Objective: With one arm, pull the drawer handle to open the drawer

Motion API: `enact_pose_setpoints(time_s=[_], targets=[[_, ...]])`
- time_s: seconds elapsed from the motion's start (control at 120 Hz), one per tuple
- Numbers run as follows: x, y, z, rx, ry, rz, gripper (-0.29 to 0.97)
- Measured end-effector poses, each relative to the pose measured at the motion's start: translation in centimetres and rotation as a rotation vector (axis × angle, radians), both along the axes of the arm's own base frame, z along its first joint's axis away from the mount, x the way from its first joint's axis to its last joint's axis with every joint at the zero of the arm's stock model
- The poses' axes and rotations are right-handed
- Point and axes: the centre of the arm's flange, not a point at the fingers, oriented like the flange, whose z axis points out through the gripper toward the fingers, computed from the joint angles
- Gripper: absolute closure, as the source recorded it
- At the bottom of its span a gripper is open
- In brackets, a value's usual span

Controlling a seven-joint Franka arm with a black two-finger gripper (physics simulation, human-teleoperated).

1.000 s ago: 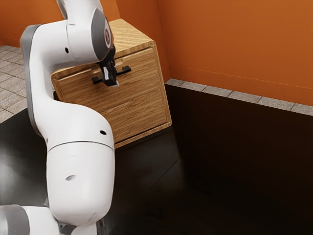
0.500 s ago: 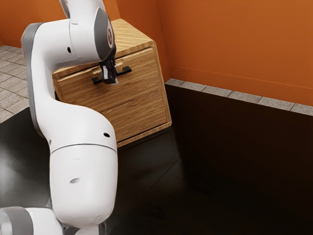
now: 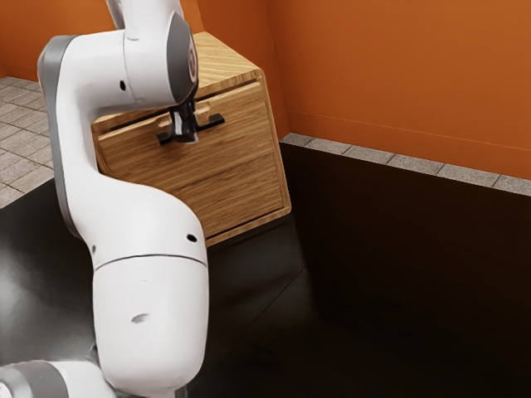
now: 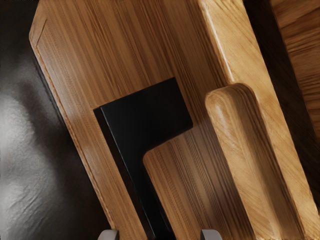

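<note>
Here, the claw (image 3: 187,127) is seen closed narrowly on the handle (image 3: 209,122), whose black bar is gripped from two sides near its middle. The handle is fixed to the front of the upper drawer (image 3: 236,108), and its bar is set at a slant, with the higher end towards the exterior view's right. The drawer appears to be drawn a little way out of the cabinet (image 3: 241,186), since a paler strip of wood is shown along its top, just under the cabinet's top board. The cabinet is stood on the glossy black worktop (image 3: 373,274), towards the exterior view's upper left, close before the orange wall (image 3: 398,58). Grey tiles (image 3: 17,124) are laid beyond the worktop at that view's left. The white arm (image 3: 124,191) is raised from the exterior view's lower left and bent over, so that the hand is set on the handle from above. In the wrist view the handle (image 4: 145,120) is shown as a black shape against the grained drawer (image 4: 100,65) front, running in between two grey fingertips (image 4: 108,234). A rounded wooden edge is seen just beside it, and which part that edge belongs to cannot be told. The worktop (image 4: 30,165) is shown past the drawer front, dark and shiny.
</note>
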Motion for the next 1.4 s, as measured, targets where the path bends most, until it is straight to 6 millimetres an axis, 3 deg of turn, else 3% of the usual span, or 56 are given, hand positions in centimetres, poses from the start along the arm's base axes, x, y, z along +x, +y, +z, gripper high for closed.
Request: enact_pose_setpoints(time_s=[0.533,1.033,1.4], targets=[[-0.1,-2.1,0.0,0.007,0.017,-0.026,0.54],[-1.3,-2.9,-0.5,-0.002,0.027,-0.004,0.54],[-1.3,-5.1,-0.3,0.016,0.025,-0.027,0.54]])
